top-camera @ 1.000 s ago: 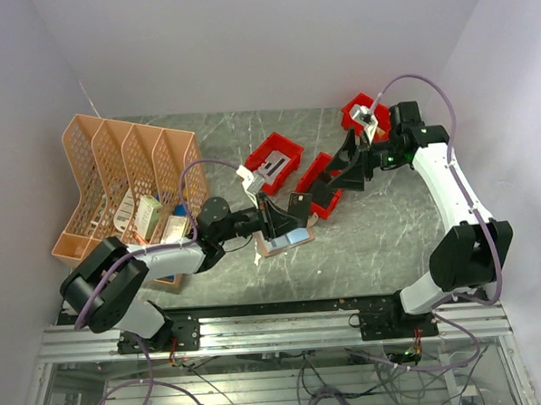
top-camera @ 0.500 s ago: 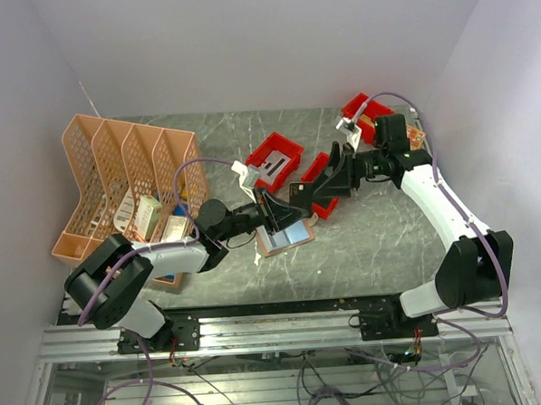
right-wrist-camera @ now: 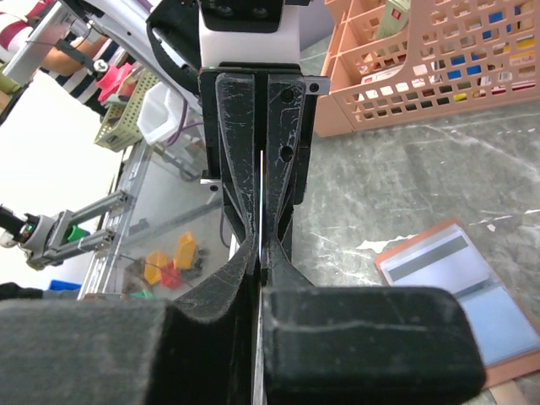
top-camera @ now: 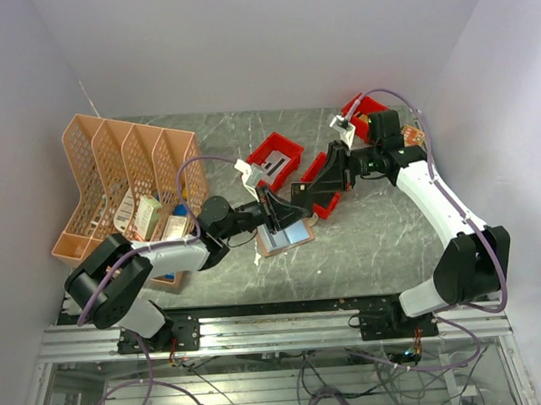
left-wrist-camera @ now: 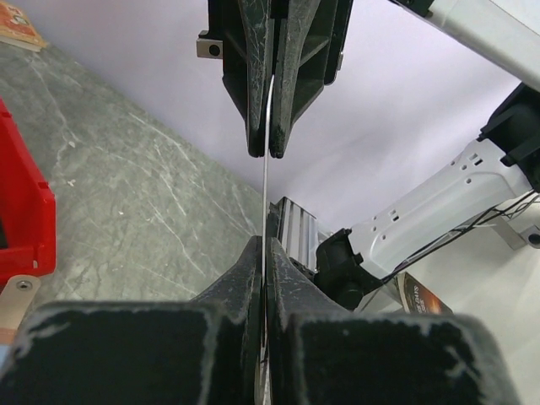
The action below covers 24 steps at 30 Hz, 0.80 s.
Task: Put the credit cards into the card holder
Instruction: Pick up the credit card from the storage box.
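Both arms meet over the middle of the desk [top-camera: 381,233]. The left gripper [left-wrist-camera: 263,249] is clamped tight, jaws pressed onto the near edge of a thin card [left-wrist-camera: 267,198]. The right gripper [left-wrist-camera: 272,150] comes in from the opposite side and is pinched shut on the same card, at its far edge. The card stands edge-on to both wrist cameras, just a pale sliver running from one pair of fingertips to the other, so its face and colour cannot be told. It is up in the air, off the desk, shared between the two grips.

Directly beneath that handover lies the card holder [top-camera: 275,249], flat and open on the desk, around the middle and somewhat toward the near edge. Its tan border frames pale blue and grey panels. From the right wrist a dark band shows across the farther panel, but whether that is a card or a pocket cannot be told.

Just beyond the card holder sits a red bin [top-camera: 290,147] with a striped card [top-camera: 270,166] inside, whitish with a dark bar. A peach rack [top-camera: 114,165] occupies the far left corner of the desk.
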Each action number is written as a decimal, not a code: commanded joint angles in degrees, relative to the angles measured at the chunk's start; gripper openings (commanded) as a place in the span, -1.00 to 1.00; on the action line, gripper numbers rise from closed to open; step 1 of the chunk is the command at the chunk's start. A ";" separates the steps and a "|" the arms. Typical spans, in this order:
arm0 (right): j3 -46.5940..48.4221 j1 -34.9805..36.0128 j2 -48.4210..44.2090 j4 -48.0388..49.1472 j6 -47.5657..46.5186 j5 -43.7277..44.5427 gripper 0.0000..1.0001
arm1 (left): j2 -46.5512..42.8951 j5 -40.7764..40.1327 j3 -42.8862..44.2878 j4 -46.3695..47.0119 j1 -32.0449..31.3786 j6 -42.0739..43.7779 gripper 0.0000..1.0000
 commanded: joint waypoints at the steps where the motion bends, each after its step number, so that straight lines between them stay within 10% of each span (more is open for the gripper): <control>1: 0.17 0.47 -0.12 1.01 -0.28 -0.58 -1.00 | -0.65 0.88 2.17 -2.32 -0.27 3.13 -0.83; 8: -4.30 -0.07 0.76 1.93 -3.27 8.43 -1.00 | -9.86 -11.52 -5.44 -14.98 0.21 8.25 -0.08; 24: -15.16 -0.26 12.43 17.38 10.04 26.54 -1.00 | -10.22 -30.09 -11.17 -28.41 0.85 -0.11 -0.29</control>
